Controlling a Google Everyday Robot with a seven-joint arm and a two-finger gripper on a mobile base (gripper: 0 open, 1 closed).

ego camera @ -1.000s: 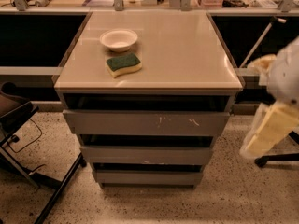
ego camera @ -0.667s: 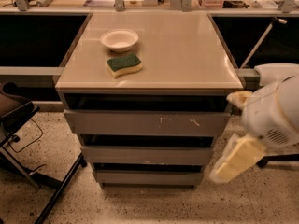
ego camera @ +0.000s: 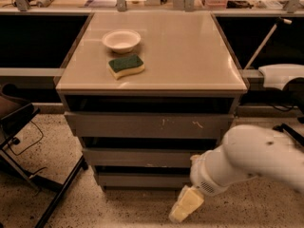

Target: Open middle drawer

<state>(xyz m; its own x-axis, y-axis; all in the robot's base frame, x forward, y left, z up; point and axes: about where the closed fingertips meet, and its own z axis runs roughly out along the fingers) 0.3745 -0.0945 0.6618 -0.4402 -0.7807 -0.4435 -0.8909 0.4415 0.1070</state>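
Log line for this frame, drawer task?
phase: pre-contact | end effector: low, front-right of cabinet, below drawer level | middle drawer: shut

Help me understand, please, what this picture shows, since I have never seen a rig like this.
There is more than one picture, from a single camera looking down at the front of a grey cabinet; where that camera is mounted is not on record. The big white rounded shape at the lower right is the robot's arm. At its end is the pale yellow gripper, the part that grasps. It hangs low, near the floor, in front of the cabinet's lower right corner, and I see nothing held in it. On the cabinet top lie a white bowl and, just in front of it, a green and yellow sponge. Below are three grey drawer fronts. The middle drawer is the one to be opened; it looks pushed in.
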